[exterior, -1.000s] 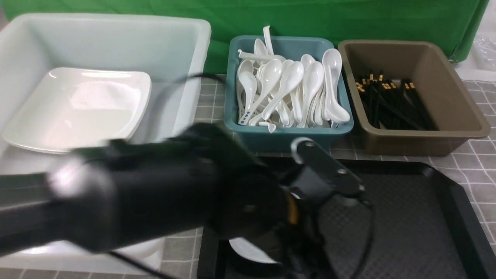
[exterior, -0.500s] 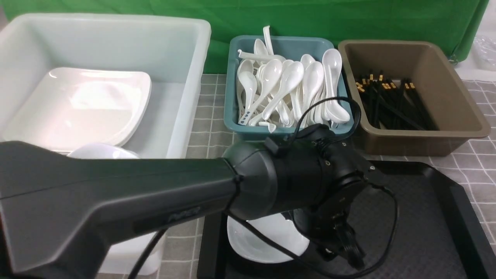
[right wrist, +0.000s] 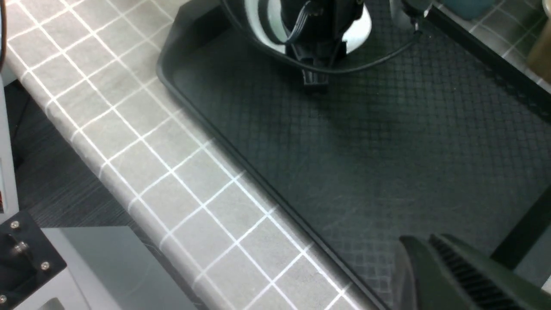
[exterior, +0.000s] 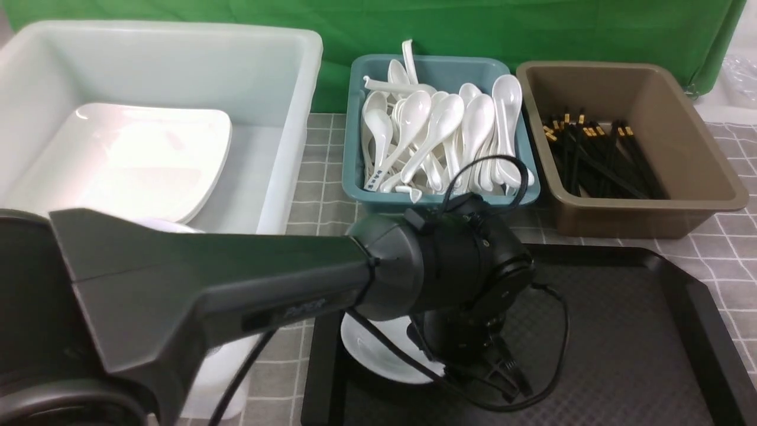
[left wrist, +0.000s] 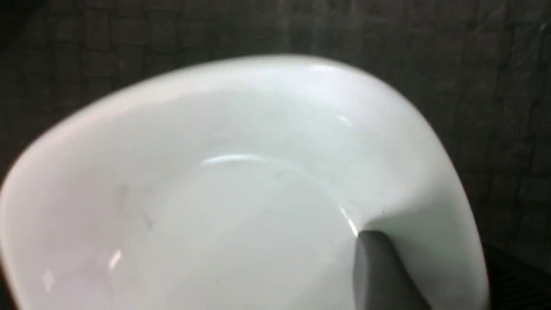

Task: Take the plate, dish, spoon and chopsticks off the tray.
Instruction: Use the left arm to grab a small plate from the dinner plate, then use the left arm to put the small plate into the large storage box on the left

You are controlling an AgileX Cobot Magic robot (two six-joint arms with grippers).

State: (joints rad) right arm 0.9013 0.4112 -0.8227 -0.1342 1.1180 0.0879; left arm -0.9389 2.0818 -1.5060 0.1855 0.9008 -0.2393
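Front view: a small, glossy, greyish-white squarish dish (exterior: pixel 378 355) with rounded corners sits at the near left corner of the big black textured plastic tray (exterior: pixel 639 331), partly hidden by the left arm. The left gripper (exterior: pixel 508 378) hangs over the dish's right edge. Left wrist view is filled by the dish's deep, smooth, shining hollow. One grey finger (left wrist: pixel 379 271) rests against its inner wall; the other finger is hidden, so I cannot tell whether the jaws are clamped on the rim. Right wrist view shows the right gripper (right wrist: pixel 424 252) above the tray near its near edge, fingers pressed together, holding nothing.
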